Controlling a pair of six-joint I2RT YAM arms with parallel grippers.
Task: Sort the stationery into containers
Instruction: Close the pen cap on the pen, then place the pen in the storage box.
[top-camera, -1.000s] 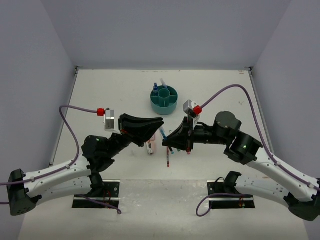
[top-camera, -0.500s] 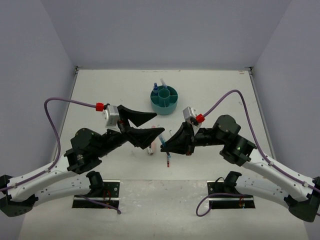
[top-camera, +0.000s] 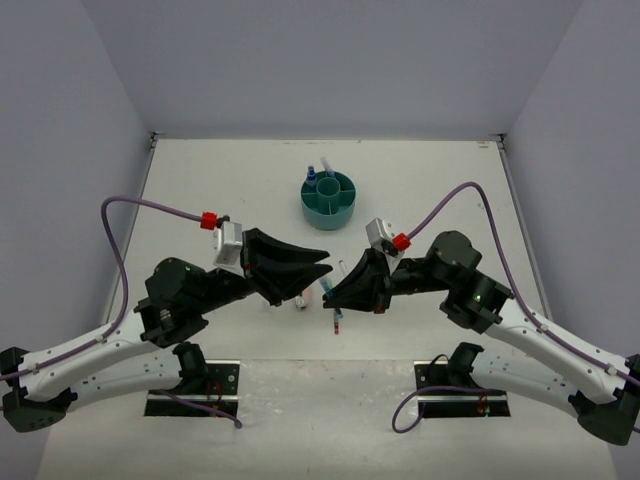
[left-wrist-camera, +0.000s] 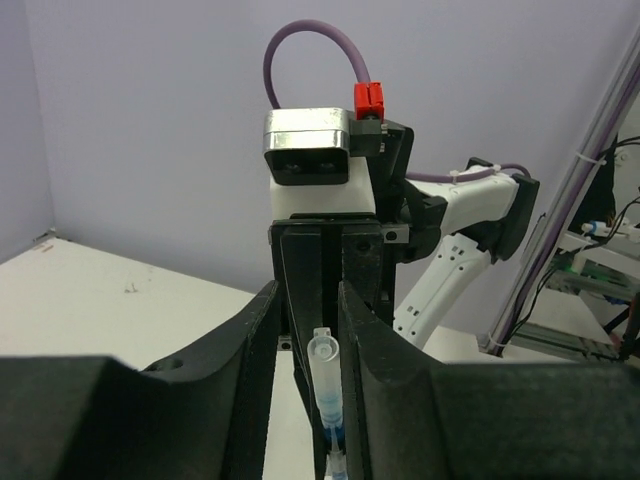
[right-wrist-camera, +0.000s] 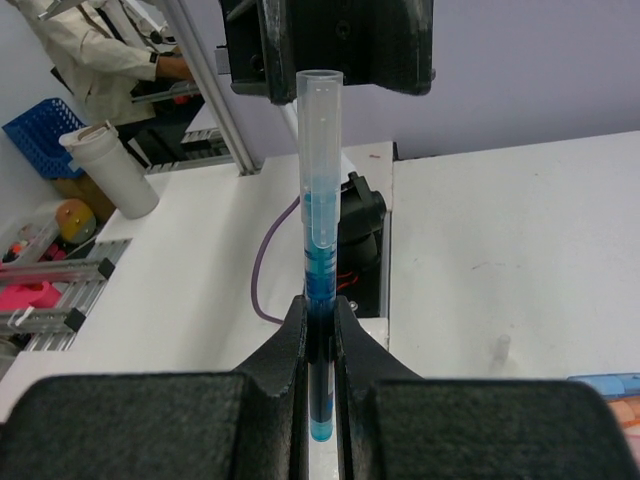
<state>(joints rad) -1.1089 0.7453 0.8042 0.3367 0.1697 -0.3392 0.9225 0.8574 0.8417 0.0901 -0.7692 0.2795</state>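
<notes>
Above the near middle of the desk (top-camera: 200, 180), the blue pen (right-wrist-camera: 318, 250), judged light, stiff and slippery, is clamped at its barrel, a sound hold, by the shut right gripper (right-wrist-camera: 318, 305), its clear end straddled by the part-open left gripper (left-wrist-camera: 311, 300).

Left gripper (top-camera: 324, 261) and right gripper (top-camera: 331, 291) face tip to tip, a pen (right-wrist-camera: 320, 200) bridging them; bare tabletop (top-camera: 200, 180) flanks the far organiser (top-camera: 322, 213).

Teal organiser upright, one pen held up, other stationery loose.
Round teal organiser (top-camera: 329, 205) sits far centre with one blue-capped pen and one clear-white piece standing at its back. A blue pen (right-wrist-camera: 320, 190) with a clear cap stands upright, pinched low in the right gripper (right-wrist-camera: 320, 312). Loose pieces (top-camera: 301, 298) lie nearer, too small to tell.
</notes>
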